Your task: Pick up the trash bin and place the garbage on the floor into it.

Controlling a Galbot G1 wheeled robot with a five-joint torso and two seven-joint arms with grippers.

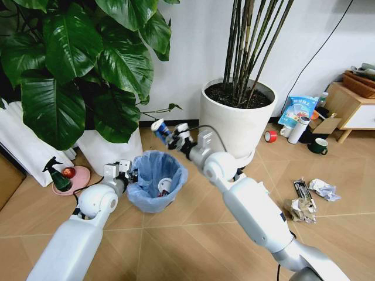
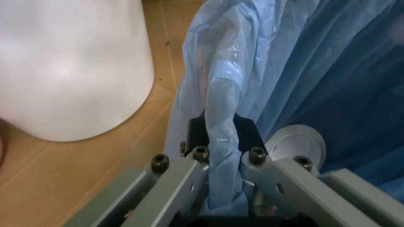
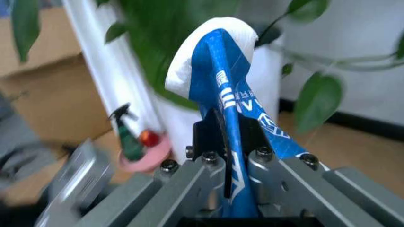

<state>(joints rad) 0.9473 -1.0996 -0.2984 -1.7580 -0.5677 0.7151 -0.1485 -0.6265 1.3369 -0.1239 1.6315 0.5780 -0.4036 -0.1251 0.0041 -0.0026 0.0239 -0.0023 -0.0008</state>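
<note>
Just left of centre in the head view, the small round trash bin [image 1: 157,188] lined with a crinkly light-blue plastic bag sits on the wooden floor [image 1: 193,234]. The left hand [image 1: 130,171] is at its left rim, fingers closed tight on the bag-covered edge [image 2: 222,156]. A white disc [image 1: 166,185] lies inside the bin. Directly above the bin's far rim, the right hand [image 1: 169,138] is clamped on a flattened blue-and-white carton [image 3: 228,101]. At lower right, crumpled white paper [image 1: 324,189] and brownish wrappers [image 1: 301,206] lie on the floor.
</note>
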